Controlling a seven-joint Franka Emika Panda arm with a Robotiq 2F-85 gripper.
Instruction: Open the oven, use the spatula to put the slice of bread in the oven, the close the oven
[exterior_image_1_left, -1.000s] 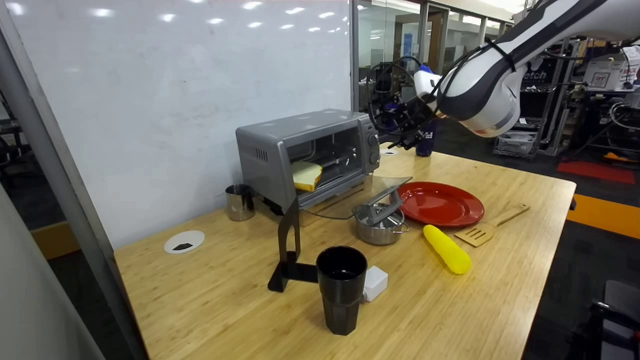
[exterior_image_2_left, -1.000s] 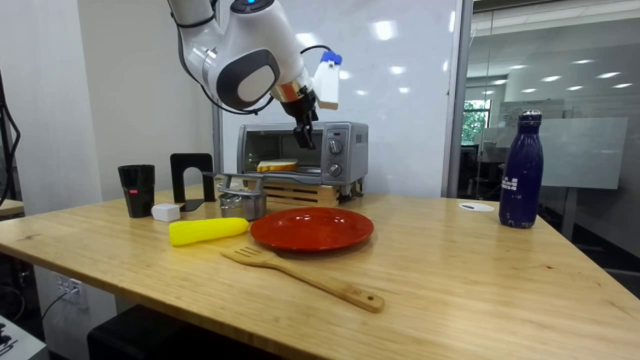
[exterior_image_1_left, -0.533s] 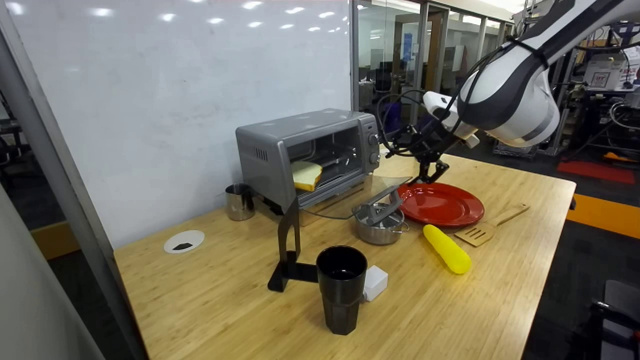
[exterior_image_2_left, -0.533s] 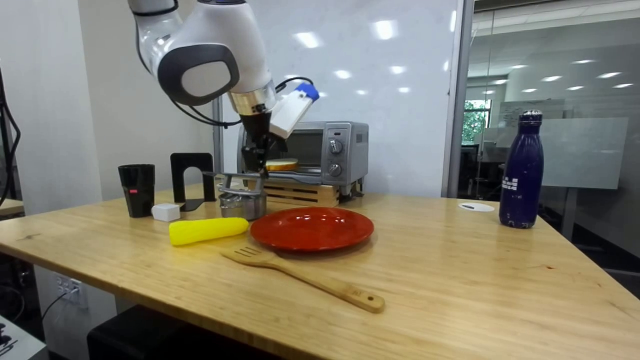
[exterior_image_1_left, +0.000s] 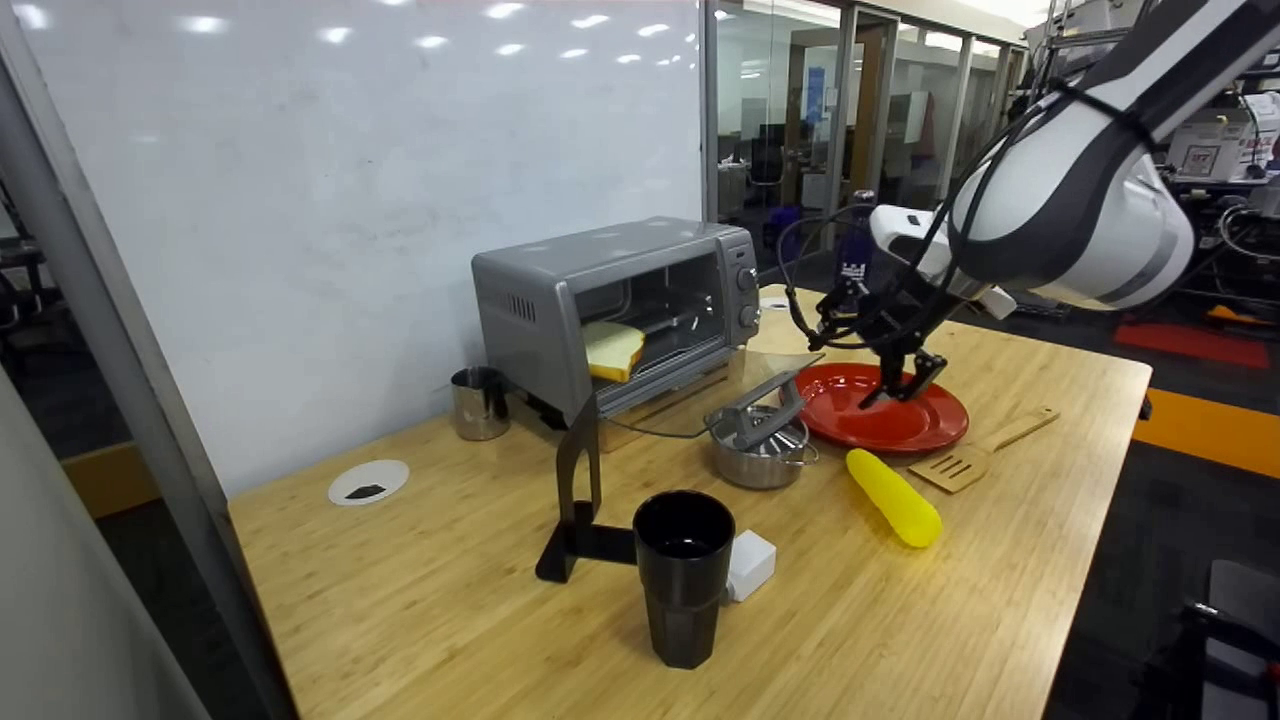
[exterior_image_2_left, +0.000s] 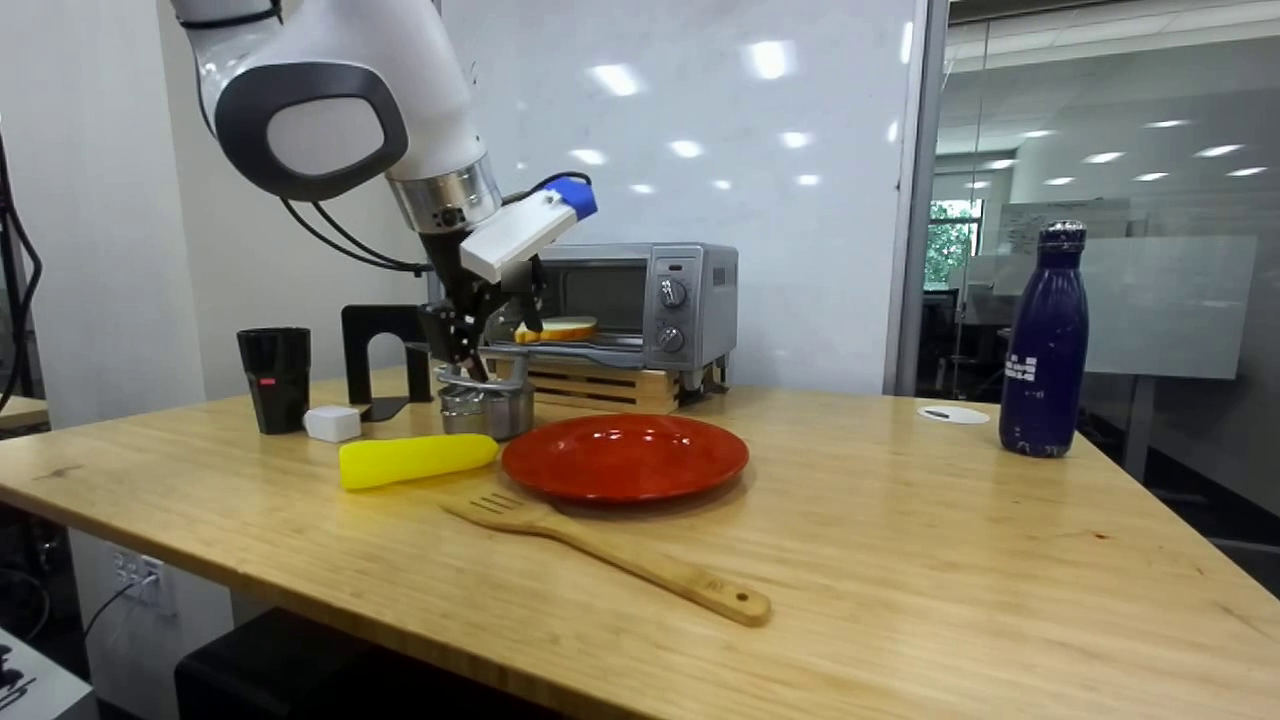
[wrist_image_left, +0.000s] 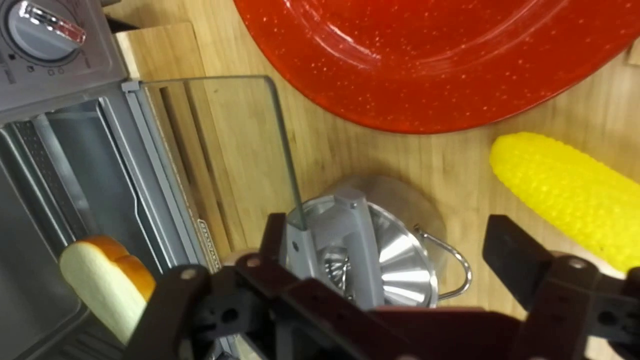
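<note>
The silver-grey oven (exterior_image_1_left: 600, 270) stands with its glass door (wrist_image_left: 240, 145) folded down. The door's grey handle (wrist_image_left: 367, 245) hangs over a steel pot. Inside the oven lies the slice of bread (exterior_image_2_left: 557, 329), tilted on the rack in an exterior view and partly cut off by a finger in the wrist view. My gripper (wrist_image_left: 392, 245) is open, its fingers wide apart around the sight of pot and handle, holding nothing. Whether a finger touches the handle I cannot tell. On the table, the wooden spatula (exterior_image_2_left: 620, 555) lies flat beside the red plate.
Close to the door are the steel pot (exterior_image_1_left: 760, 460), the red plate (exterior_image_2_left: 625, 455) and a bumpy yellow object (exterior_image_1_left: 895, 500). A black cup (exterior_image_1_left: 684, 580), a black bookend (exterior_image_1_left: 580, 490) and a white block (exterior_image_1_left: 750, 565) stand nearer that camera. A dark blue bottle (exterior_image_2_left: 1045, 340) stands apart.
My open gripper has come down and away from the oven's control side, leftward in an exterior view, to over the pot and door handle. Oven, bread and spatula have stayed put.
</note>
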